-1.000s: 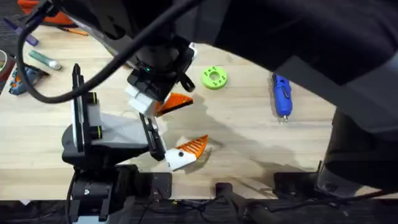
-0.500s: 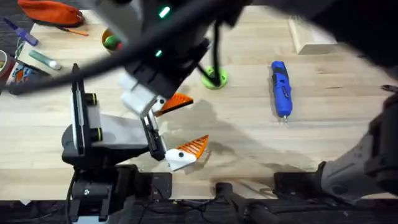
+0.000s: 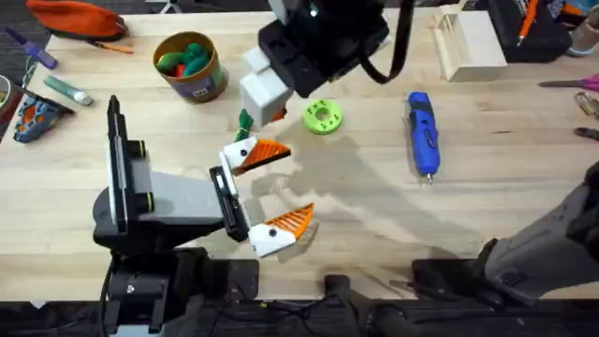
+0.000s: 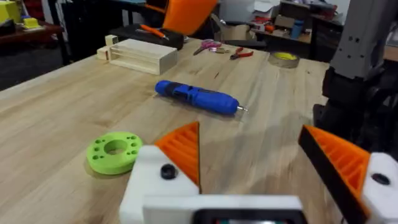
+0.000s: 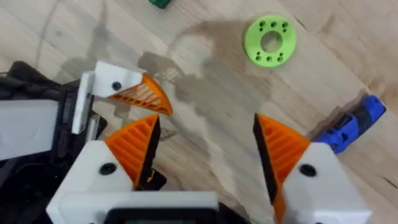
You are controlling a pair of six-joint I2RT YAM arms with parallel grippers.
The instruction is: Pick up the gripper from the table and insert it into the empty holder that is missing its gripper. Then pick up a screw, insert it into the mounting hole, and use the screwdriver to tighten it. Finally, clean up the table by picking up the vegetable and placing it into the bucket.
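Pale wood-grain table (image 3: 524,201), ribbed orange-padded left end effector (image 3: 264,192) and right end effector (image 5: 205,149) both released

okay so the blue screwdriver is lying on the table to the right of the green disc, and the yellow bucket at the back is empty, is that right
Not quite. The screwdriver does lie on the table to the right of the green disc, but the yellow bucket is not empty: the overhead view shows green and red toy items inside it.

My overhead camera looks down over the pale wooden worktop (image 3: 524,201); both wrist cameras sit close, sharing the round bright-green disc (image 4: 114,152) and blue pen-shaped screwdriver (image 5: 351,129).
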